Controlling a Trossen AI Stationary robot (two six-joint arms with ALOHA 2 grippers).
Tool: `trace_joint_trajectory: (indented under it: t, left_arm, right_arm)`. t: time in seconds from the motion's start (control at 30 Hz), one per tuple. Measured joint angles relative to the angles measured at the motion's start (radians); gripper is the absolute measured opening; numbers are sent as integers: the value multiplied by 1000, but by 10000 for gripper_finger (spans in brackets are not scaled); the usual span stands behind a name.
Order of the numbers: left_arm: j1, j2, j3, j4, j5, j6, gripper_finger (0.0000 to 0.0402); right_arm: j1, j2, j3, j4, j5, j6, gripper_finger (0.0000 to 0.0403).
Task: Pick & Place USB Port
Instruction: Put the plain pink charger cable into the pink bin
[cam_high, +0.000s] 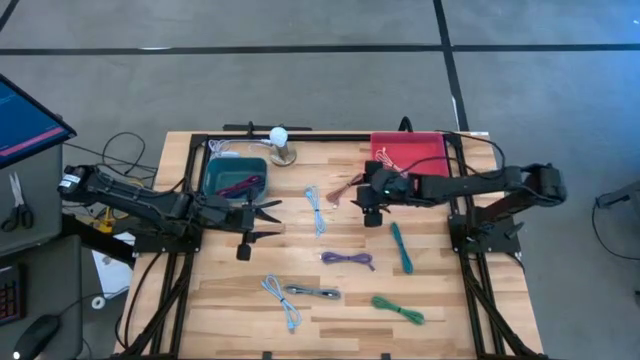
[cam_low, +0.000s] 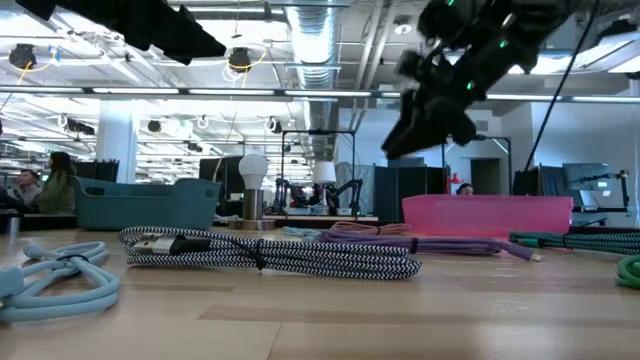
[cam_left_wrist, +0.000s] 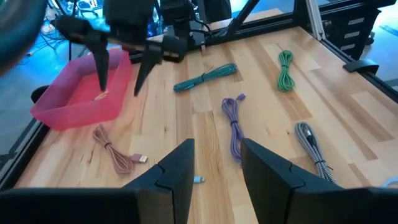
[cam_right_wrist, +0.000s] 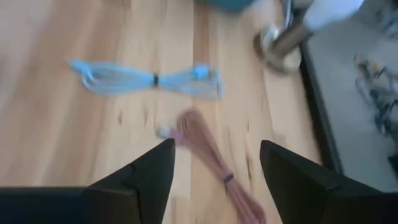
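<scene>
Table top (cam_high: 330, 310): pale wood planks w/ visible grain, smooth, slight sheen. Frame (cam_high: 470, 250): black metal, matt. Pink bin (cam_left_wrist: 74, 93) & teal bin (cam_low: 140, 205): smooth plastic, semi-matt. Black-and-white cable (cam_low: 270, 252): braided cloth sheath, rough-looking. Light blue cable (cam_right_wrist: 149, 79): smooth rubbery plastic. Lamp base (cam_right_wrist: 280, 43): shiny metal. Right gripper fingers (cam_right_wrist: 143, 180): matt black plastic.

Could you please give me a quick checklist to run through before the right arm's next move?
1. Right end effector open and empty: ok.
2. Pink cable lies on the table below it, not in the red bin: not ok.
3. Pink cable clear of the light blue cable: ok.
4. Left end effector open, waiting beside the teal bin: ok.
5. Arms well apart: ok.
6. Contents of the red bin: cannot tell.
</scene>
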Motion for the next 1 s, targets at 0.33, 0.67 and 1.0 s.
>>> trace_joint_trajectory:
  t: [0.33,0.67,1.0]
  left_arm:
    - [0,0,-1,-12,0,-4,130]
    - [0,0,-1,-15,0,-5,131]
    - [0,0,-1,-15,0,-5,131]
  right_arm:
    - [-77,210,176,-240,-17,-1,209]
    - [-118,367,321,-347,-49,-30,201]
    - [-156,479,426,-397,-49,-55,193]
